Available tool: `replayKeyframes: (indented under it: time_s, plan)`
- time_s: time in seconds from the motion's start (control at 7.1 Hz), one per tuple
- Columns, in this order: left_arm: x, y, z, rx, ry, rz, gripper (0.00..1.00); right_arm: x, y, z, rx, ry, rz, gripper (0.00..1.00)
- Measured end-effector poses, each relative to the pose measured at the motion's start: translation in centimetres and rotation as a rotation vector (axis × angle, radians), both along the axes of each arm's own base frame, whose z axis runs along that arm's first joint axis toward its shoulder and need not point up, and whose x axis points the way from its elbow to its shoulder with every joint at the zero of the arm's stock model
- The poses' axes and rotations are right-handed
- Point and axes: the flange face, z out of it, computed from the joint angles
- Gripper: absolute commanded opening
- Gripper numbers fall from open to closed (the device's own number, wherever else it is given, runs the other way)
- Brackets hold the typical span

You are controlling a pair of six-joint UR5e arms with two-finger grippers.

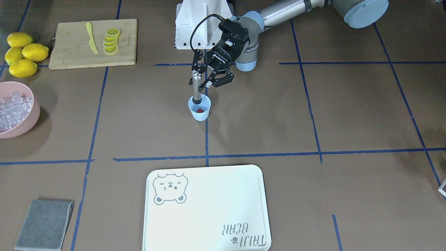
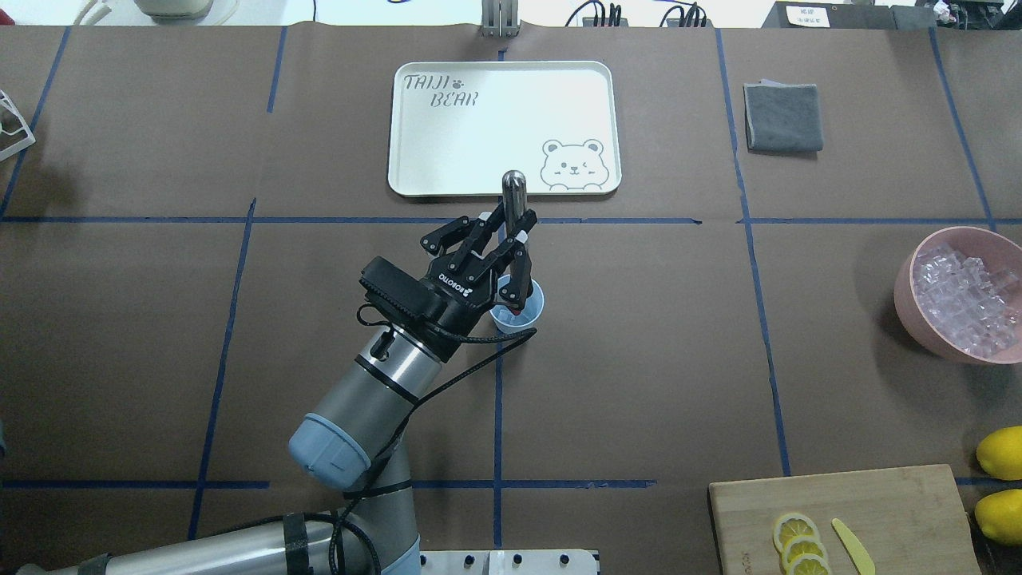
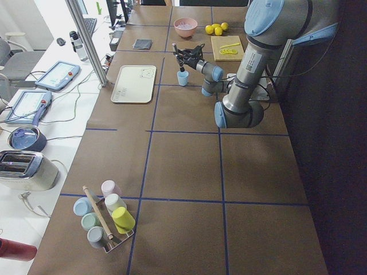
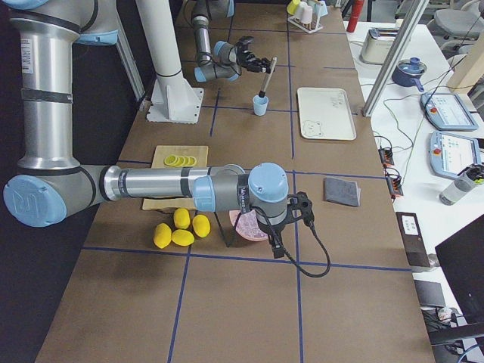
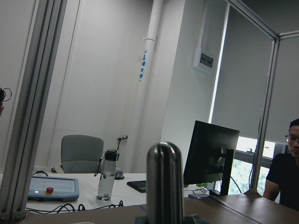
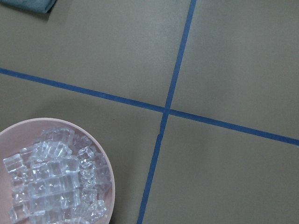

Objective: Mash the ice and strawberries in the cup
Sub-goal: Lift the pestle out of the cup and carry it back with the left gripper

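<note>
The light blue cup [image 1: 199,112] stands near the table's middle, with a red strawberry [image 1: 200,110] showing inside it. My left gripper [image 1: 201,77] is shut on an upright metal muddler [image 1: 196,89] whose dark lower end dips into the cup. From overhead the gripper [image 2: 507,226] hangs over the cup [image 2: 528,310], and the muddler's rounded top [image 2: 513,185] sticks up past the fingers. Ice [image 1: 12,108] fills the pink bowl; I cannot tell whether any lies in the cup. My right gripper [image 4: 273,234] hovers by that bowl; it is open.
The pink bowl [image 2: 908,295] sits at the table's right side. A wooden board [image 1: 73,52] holds lemon slices [image 1: 111,41] and a yellow knife [image 1: 91,37], with whole lemons [image 1: 22,54] beside it. A white bear tray [image 1: 209,209] and a grey cloth [image 1: 45,223] lie on the far side.
</note>
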Motion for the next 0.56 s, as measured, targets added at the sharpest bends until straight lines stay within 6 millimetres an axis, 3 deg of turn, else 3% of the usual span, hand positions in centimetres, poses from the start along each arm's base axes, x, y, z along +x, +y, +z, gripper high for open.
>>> replayKeyframes:
  time_s: [0.28,0.56]
  plan:
    - [-5.3,-1.3,-2.3,0.033,-0.008,0.007,0.00,0.0,0.1,0.2,-0.003,-0.001,0.000,0.99]
    - [-9.3,-4.7,-2.3,0.011,0.004,0.079,0.00,0.0,0.0,0.2,-0.004,-0.001,0.000,0.99]
